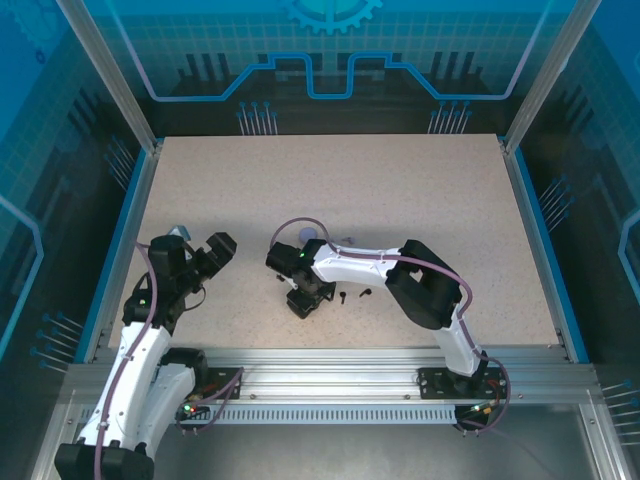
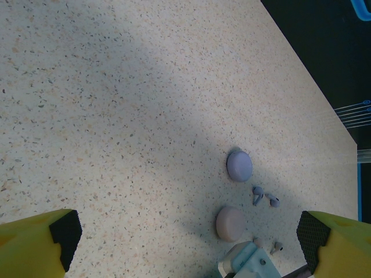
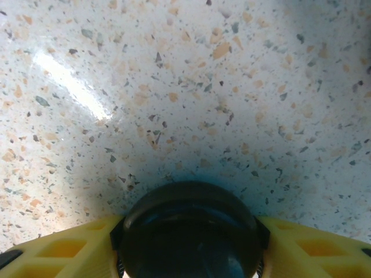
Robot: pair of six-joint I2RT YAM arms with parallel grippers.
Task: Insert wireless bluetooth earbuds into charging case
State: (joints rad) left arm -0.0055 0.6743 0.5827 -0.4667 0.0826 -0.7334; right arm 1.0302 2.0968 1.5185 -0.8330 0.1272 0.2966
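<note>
On the left, the left gripper (image 1: pixel 197 250) is held above the speckled table (image 1: pixel 420 190), and nothing is held in it. In the left wrist view its yellow fingers (image 2: pixel 35 246) are spread wide apart, and bare table is seen between them.

Farther to the right in that view, a round lilac case (image 2: pixel 239 165) is seen lying on the table. Two lilac earbuds (image 2: pixel 257 194) are laid just beside it, close to each other. Near them a round pinkish case (image 2: pixel 231 223) is seen. Two tiny pinkish earbuds (image 2: pixel 258 242) are laid beside that case. They are small and blurry, so their colour is perhaps not told quite right.

In the middle of the table, the right gripper (image 1: pixel 306 297) is held low over the table top. A round black case (image 3: pixel 188 229) is between its yellow fingers (image 3: pixel 64 252), with one finger on each side. It cannot be told if the lid is open.

Just to the right of that gripper, two black earbuds (image 1: pixel 342 297) are laid on the table. They are near each other and apart from the black case. All the earbuds that are seen are lying on the table, outside the cases.
</note>
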